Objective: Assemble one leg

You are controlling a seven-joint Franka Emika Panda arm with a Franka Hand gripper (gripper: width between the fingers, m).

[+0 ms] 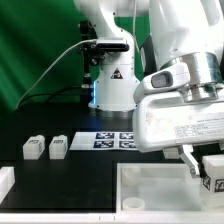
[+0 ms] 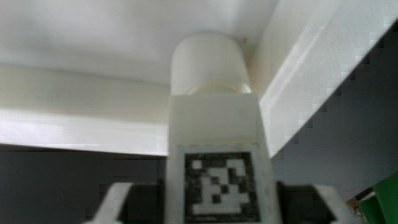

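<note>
My gripper (image 1: 205, 176) is shut on a leg (image 1: 215, 181), a small white block with a black-and-white tag, at the exterior view's right. It holds the leg in a corner of the large white moulded base (image 1: 150, 188). In the wrist view the leg (image 2: 214, 110) runs out from between my gripper (image 2: 217, 205), tag facing the camera, rounded end pointing at the base's raised rims (image 2: 80, 95). One finger (image 2: 132, 203) presses each side of the leg. Two more legs (image 1: 33, 148) (image 1: 58, 147) lie side by side on the black table at the exterior view's left.
The marker board (image 1: 113, 139) lies flat on the table in front of the arm's base (image 1: 112, 92). A white part (image 1: 5, 186) shows at the lower left edge. A green wall (image 1: 40, 50) stands behind the table.
</note>
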